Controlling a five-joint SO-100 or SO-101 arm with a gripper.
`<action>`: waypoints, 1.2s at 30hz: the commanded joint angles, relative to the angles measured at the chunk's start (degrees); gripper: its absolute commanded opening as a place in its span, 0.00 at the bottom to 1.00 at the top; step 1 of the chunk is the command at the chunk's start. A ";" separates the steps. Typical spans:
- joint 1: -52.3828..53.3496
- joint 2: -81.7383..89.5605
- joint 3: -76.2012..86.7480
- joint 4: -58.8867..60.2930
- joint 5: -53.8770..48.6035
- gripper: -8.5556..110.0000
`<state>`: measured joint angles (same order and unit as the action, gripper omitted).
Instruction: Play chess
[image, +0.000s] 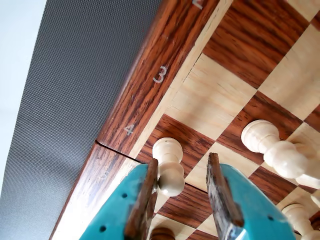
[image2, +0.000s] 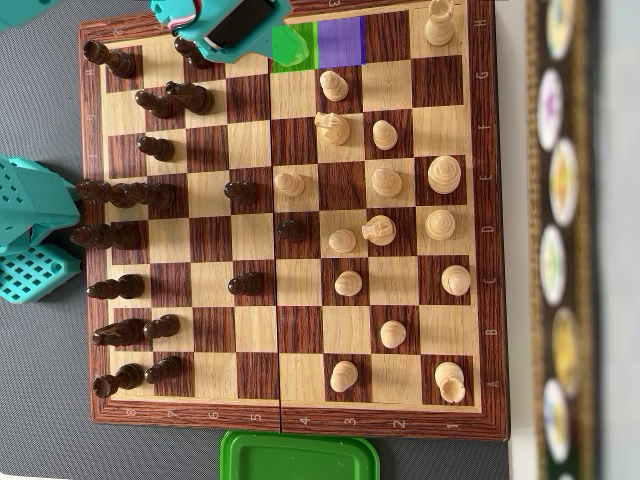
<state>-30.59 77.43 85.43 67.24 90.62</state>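
Both views are bright and evenly lit, with soft daylight-like light and no hard glare. In the overhead view the chessboard (image2: 290, 225) is sharp across its whole surface, and the pieces throw only short, faint shadows; the patterned strip (image2: 560, 240) along the right edge of the table is blurred and washed out. In the wrist view the wood grain and border numbers are crisp, while the hand (image: 182, 172) close to the lens is slightly soft, and the pale upper left corner is overexposed.
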 joint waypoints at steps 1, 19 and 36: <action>-0.18 0.79 -2.99 0.18 0.09 0.20; 0.00 11.69 -2.37 -0.18 0.09 0.20; 8.17 35.95 9.40 -0.35 0.09 0.08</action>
<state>-24.17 107.49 94.04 67.24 90.62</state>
